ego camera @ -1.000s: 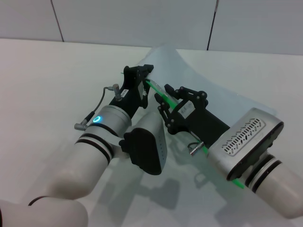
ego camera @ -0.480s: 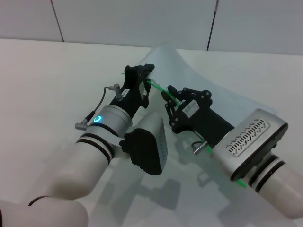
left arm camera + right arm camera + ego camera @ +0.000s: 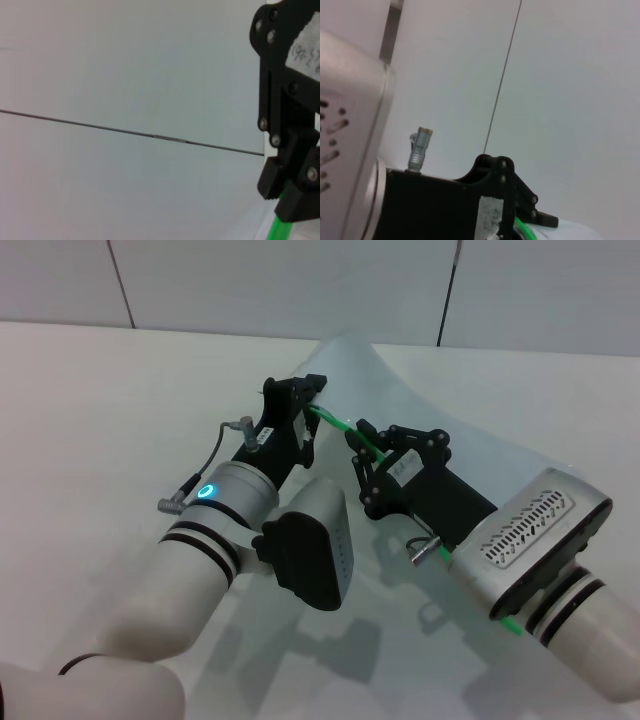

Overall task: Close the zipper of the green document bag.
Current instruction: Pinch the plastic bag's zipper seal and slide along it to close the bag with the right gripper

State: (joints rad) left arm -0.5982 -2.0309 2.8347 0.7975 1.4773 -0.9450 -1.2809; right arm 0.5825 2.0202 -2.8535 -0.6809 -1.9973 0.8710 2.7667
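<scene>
The green document bag [image 3: 470, 430] is a pale translucent pouch lying on the white table, its near corner raised. Its zipper [image 3: 335, 422] is a thin bright green strip stretched in the air between my two grippers and showing again below the right wrist [image 3: 505, 625]. My left gripper [image 3: 308, 405] is shut on the far end of that strip. My right gripper [image 3: 360, 445] is shut on the strip a short way along from it. In the left wrist view, black fingers [image 3: 295, 200] pinch the green strip [image 3: 275, 229]. The right wrist view shows a little of the strip [image 3: 522, 225] beside a black gripper.
The white table [image 3: 120, 390] spreads out to the left and in front of the arms. A pale panelled wall [image 3: 280, 280] with dark seams stands behind the table. The forearms come in from the lower left and lower right of the head view, well apart.
My right gripper has moved a little to the right and closed on the green strip. The left gripper has barely moved. The strip between them now looks tauter.
</scene>
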